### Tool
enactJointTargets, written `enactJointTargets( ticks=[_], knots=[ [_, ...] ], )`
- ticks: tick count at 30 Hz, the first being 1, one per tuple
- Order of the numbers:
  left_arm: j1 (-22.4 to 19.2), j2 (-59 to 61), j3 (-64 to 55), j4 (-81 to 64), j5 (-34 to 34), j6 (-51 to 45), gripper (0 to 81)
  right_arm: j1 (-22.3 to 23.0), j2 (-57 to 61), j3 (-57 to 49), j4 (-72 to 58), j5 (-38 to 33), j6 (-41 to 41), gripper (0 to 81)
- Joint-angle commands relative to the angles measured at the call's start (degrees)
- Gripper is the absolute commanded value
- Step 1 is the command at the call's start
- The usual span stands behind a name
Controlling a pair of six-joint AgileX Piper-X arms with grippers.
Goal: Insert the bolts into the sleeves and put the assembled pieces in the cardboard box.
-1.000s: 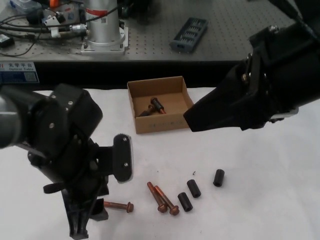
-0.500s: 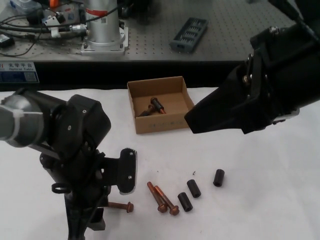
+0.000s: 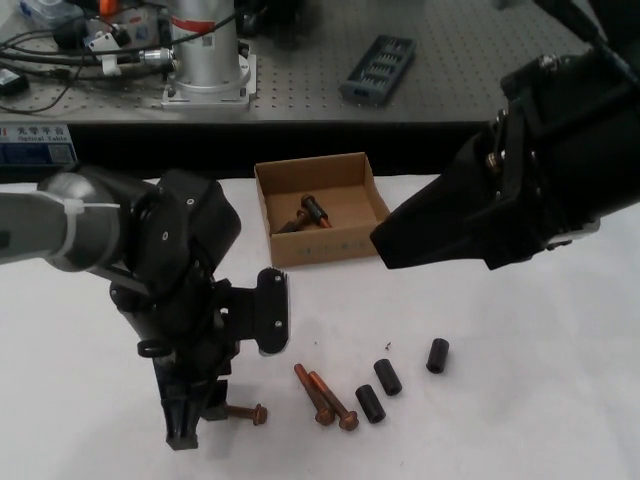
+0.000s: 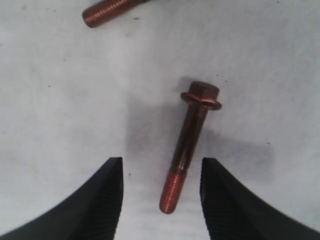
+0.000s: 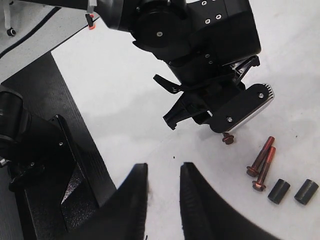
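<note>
Copper bolt [image 4: 192, 150] lies partly inside the spread left gripper [image 4: 161, 167], two bolts [image 3: 322, 392] and three sleeves [image 3: 388, 376] nearby; right gripper [image 5: 164, 170] also spread.

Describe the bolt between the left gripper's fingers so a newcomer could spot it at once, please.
From the cardboard box, come nearer over the white bench. The bolt lies alone between the left gripper's open fingers, apart from the close-set pair of bolts beside the black sleeves.

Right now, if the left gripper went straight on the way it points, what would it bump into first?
Most likely the copper-coloured bolt lying on the white cover: the left gripper points down with open fingers either side of its threaded end. They might touch the cover first.
</note>
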Motion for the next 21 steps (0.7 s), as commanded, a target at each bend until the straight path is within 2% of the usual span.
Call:
enactJointTargets(
  ticks=[1, 7, 10, 16, 21],
  knots=[
    [-0.2, 0.3, -0.7, 3.1, 1.4, -0.9, 35.4, 0.1, -0.7, -0.1, -0.1, -0.4, -0.6, 18.4],
    [-1.0, 0.3, -0.7, 3.5, 2.0, -1.3, 35.4, 0.1, -0.7, -0.1, -0.1, 0.1, -0.6, 18.4],
    [-2.5, 0.5, -0.7, 3.4, 4.1, -3.7, 34.5, 0.1, -0.7, -0.1, -0.6, 0.0, -0.6, 18.4],
    [-6.5, 4.2, -0.7, 2.5, 4.0, -7.2, 34.4, 0.1, -0.7, -0.1, 0.2, 0.0, -0.6, 18.4],
    [-7.8, 5.1, -0.7, 3.0, -3.2, -10.5, 34.4, 0.1, -0.7, -0.1, 2.2, 0.0, -0.6, 18.4]
  ],
)
